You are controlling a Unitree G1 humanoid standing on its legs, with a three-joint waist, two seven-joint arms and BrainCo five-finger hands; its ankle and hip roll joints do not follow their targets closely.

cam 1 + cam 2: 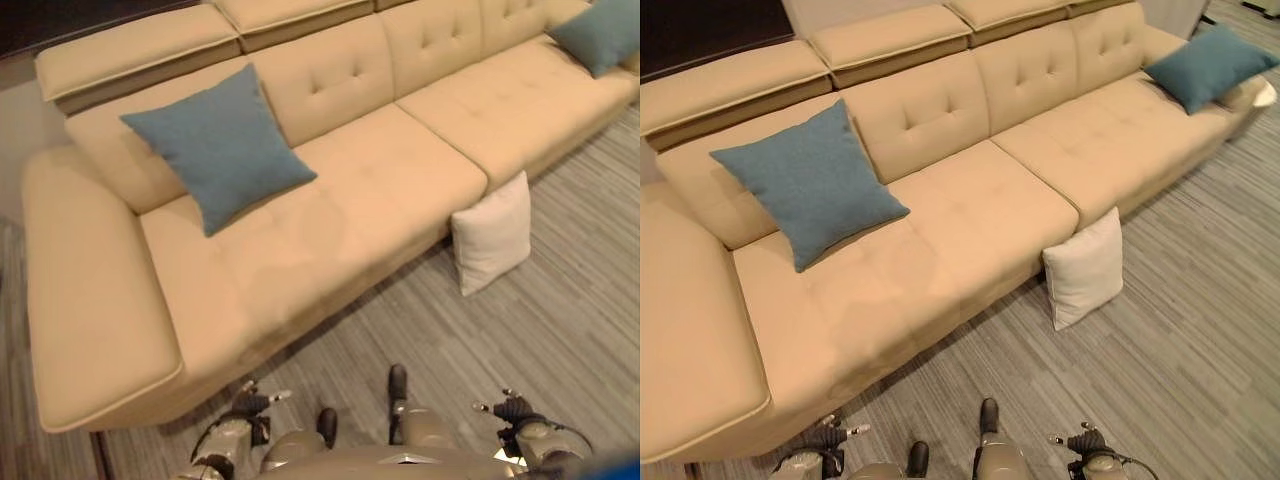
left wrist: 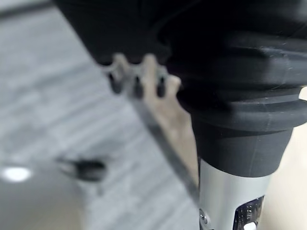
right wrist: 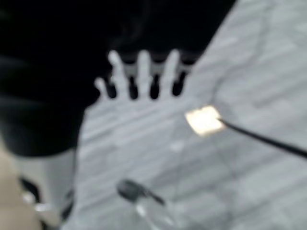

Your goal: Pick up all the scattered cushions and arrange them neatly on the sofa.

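Far blue cushion [image 1: 600, 35] cut by the picture's right edge in my left eye view. Sofa [image 1: 970, 220] ends inside the left edge; its far right end is cut too. My left hand [image 2: 139, 79] and right hand [image 3: 139, 74] are blurred, fingers partly hidden under the dark covers; they are spread open.

Before us the sofa [image 1: 970, 230] spans the scene. One cushion [image 1: 808, 182] leans against its backrest at our left, a second cushion [image 1: 1206, 65] lies at its far right end, and a third cushion [image 1: 1084, 268] stands on the floor [image 1: 1160, 380], propped against the sofa's front, ahead of our right hand's fingers [image 3: 144, 72].
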